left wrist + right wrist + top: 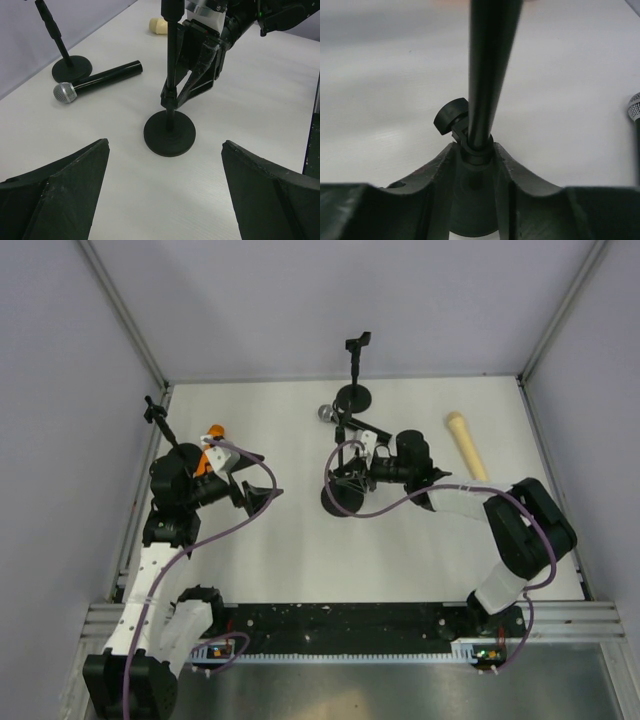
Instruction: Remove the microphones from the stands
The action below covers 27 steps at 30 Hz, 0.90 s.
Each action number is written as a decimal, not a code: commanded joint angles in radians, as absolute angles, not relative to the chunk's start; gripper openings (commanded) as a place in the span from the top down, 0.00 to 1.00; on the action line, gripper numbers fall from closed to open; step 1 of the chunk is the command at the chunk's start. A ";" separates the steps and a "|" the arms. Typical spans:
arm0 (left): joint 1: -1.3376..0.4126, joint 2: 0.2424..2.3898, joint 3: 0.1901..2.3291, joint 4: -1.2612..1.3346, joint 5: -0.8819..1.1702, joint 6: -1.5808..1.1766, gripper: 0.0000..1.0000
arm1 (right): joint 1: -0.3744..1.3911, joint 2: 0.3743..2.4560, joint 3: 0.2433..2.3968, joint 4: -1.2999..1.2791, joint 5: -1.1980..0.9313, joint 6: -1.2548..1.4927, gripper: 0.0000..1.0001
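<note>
The black microphone [335, 418] with a silver mesh head lies flat on the table, apart from any stand; it also shows in the left wrist view [100, 80] and at the edge of the right wrist view [635, 107]. In the middle stands a black stand [345, 498] with a round base [170, 134] and no microphone on it. My right gripper [352, 465] comes in from the right, its jaws closing around the stand's pole collar [477, 150]. My left gripper [268, 495] is wide open and holds nothing, facing that stand from the left [165, 144].
A second empty stand [354, 395] is at the back centre [72, 68], and a third [160, 420] is at the left edge. An orange microphone [213, 435] lies by the left arm. A cream microphone [466, 445] lies at the back right.
</note>
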State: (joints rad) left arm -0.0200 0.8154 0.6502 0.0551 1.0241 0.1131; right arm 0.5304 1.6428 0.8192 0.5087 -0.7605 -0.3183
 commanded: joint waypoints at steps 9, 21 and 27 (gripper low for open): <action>-0.012 0.804 0.647 0.126 1.040 0.083 0.01 | 0.514 1.606 0.816 0.692 -0.640 -0.098 1.00; -0.012 0.801 0.640 0.126 1.012 0.100 0.01 | 0.707 1.603 0.764 0.796 -0.099 -0.123 1.00; -0.011 0.798 0.638 0.124 1.014 0.101 0.01 | 0.719 1.637 0.830 0.678 -0.119 -0.123 0.74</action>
State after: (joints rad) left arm -0.0177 0.8139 0.6437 0.0803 1.0142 0.0986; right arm 0.7120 1.6333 0.7631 0.6674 -0.1749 -0.1181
